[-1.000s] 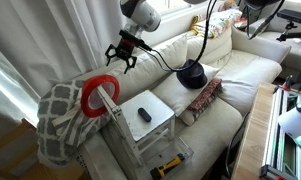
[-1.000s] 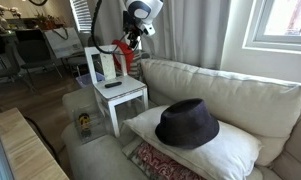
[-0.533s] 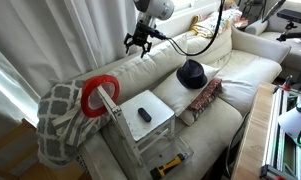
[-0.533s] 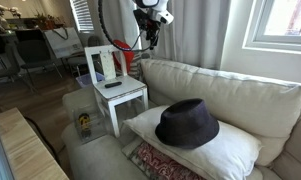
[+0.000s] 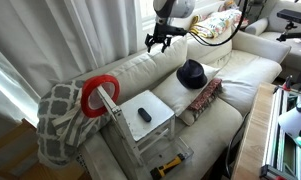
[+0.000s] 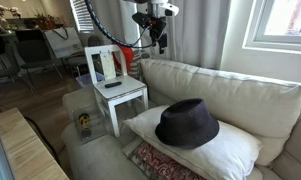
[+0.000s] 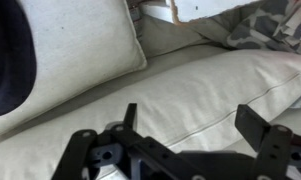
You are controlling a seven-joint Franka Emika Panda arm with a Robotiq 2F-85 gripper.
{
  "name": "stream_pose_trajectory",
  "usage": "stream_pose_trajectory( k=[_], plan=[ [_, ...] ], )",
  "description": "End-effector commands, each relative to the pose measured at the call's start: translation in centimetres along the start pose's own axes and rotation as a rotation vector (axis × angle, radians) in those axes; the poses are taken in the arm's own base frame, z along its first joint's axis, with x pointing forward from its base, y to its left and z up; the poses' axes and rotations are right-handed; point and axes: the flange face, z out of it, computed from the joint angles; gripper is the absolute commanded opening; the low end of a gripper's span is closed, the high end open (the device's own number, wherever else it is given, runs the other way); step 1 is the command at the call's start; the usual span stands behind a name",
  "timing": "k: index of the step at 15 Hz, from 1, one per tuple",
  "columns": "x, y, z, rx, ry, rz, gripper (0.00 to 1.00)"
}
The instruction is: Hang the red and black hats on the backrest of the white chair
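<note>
Sofa (image 5: 252,72), w/ white chair (image 5: 160,120), pillows (image 6: 235,155)

Black hat (image 6: 187,122) on white cushion (image 6: 235,150); end effector (image 6: 160,42) above sofa backrest (image 6: 230,85).

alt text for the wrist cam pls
The open, empty gripper hangs above a cream sofa cushion. The black hat sits at the left edge on a pale pillow, with part of the white chair and a patterned blanket along the top.

Red ring (image 5: 98,92) hangs on the white chair (image 5: 162,118) backrest, apparently over one corner. Black hat (image 6: 188,122) lies brim-down on a pale cushion (image 6: 238,152), right of the chair.
</note>
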Motion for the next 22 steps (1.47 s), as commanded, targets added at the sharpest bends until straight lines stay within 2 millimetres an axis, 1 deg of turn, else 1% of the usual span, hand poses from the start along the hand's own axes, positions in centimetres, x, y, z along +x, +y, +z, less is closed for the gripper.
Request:
stream_pose_trajectory(
  k=[1,2,3,4,6,10,11,14,17,19,20,22],
  plan=[
    [-5.1,4.1,0.5,-0.099,-0.014,-0.04,1.0],
    [-5.9,5.1,0.9,-0.101,0.03,-0.022,1.0],
    [-3.2,3.0,1.1,-0.071,-0.001,-0.025,1.0],
    [-4.1,4.0,1.5,-0.082,0.014,-0.022,1.0],
    [-5.1,4.9,1.7,-0.09,0.019,-0.018,1.0],
    [-5.2,4.8,1.2,-0.087,0.024,-0.019,1.0],
    [-5.4,5.6,1.4,-0.109,0.021,-0.046,1.0],
    [-6.8,9.9,2.2,-0.175,-0.02,-0.135,1.0],
    [-8.8,15.0,2.5,-0.226,-0.071,-0.214,1.0],
    [-9.9,18.0,2.6,-0.249,-0.084,-0.241,1.0],
    [-10.5,19.7,2.8,-0.261,-0.087,-0.243,1.0],
    [-11.2,22.2,3.3,-0.279,-0.045,-0.26,1.0]
  ],
)
